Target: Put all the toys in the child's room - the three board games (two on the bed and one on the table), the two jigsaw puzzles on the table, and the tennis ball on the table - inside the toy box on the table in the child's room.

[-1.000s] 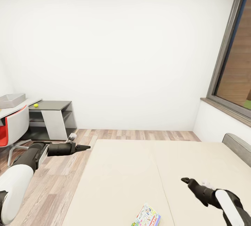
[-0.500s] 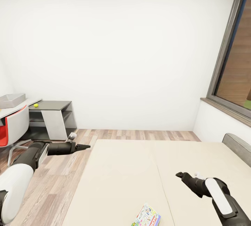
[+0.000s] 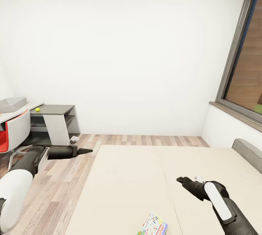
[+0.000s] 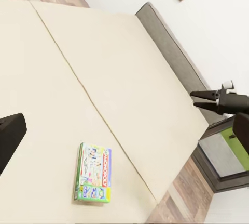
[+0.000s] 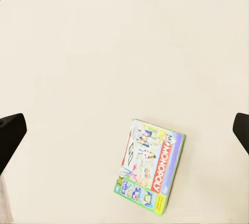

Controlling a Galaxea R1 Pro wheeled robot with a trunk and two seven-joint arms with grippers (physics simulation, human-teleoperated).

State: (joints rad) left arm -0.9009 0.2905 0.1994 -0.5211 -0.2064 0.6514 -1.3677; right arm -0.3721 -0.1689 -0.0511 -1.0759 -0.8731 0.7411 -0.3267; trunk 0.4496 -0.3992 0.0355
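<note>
Green-edged board game (image 5: 150, 165) flat on bed (image 3: 145, 177), long axis diagonal, right gripper (image 5: 124, 130) spread wide

Green-edged board game (image 5: 150, 167) flat on the bed (image 3: 138, 177). Tennis ball (image 3: 37, 109) on the table (image 3: 54, 109); toy box (image 3: 12, 103) nearby.

I'm looking into a child's bedroom in a home: a wide beige bed (image 3: 153, 177) with a cartoon-covered board game (image 5: 150, 166) on it, a desk (image 3: 51, 110) with a red-and-white chair (image 3: 12, 130), wood-plank floor (image 3: 62, 187), white walls, a dark-framed window (image 3: 242, 49).
</note>
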